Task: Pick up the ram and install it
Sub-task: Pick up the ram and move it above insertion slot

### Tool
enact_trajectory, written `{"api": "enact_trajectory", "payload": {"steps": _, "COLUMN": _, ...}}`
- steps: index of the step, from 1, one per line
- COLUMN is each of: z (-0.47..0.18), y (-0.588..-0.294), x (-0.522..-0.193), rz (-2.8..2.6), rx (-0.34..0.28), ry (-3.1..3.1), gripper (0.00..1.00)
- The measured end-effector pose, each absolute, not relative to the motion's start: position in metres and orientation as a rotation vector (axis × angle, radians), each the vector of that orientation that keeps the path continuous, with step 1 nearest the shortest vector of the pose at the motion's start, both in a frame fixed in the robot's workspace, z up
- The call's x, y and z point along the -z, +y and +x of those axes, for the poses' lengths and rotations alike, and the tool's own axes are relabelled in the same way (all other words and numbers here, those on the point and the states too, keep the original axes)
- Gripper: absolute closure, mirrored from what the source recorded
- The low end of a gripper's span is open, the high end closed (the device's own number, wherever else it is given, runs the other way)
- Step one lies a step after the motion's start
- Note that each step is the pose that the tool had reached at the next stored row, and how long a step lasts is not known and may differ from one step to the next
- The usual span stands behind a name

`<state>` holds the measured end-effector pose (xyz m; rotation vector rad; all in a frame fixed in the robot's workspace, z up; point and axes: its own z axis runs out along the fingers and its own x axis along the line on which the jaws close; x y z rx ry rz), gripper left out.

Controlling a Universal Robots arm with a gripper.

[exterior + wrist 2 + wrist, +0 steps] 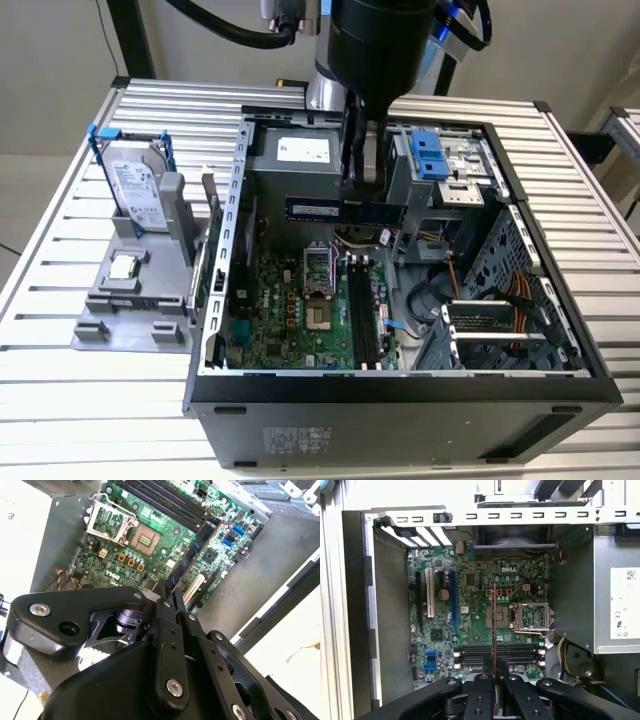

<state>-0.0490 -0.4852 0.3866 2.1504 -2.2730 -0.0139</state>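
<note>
Above the open grey-and-black sheet-metal computer case (400,410), the black tool (362,185) is clamped on the ram (315,208) — a long, thin, flat blue-green circuit stick with small black chips — and holds it in the air over the glossy green motherboard (280,310). The pick-up looks done; seating is left, since the long black memory slots (520,654) lie bare beneath the stick.

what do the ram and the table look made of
The ram: seemingly circuit board, matte blue-green with small dark chips, gripped in the pincer. The table: likely aluminium, judging by its ribbed silvery slats with a dull sheen.
</note>
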Motion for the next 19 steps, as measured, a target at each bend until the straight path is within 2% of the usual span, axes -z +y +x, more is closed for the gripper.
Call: {"api": "enact_trajectory", "payload": {"steps": 19, "z": -0.034, "y": -0.485, "x": -0.387, "rz": 2.150, "rx": 0.014, "ry": -2.273, "gripper": 1.00}}
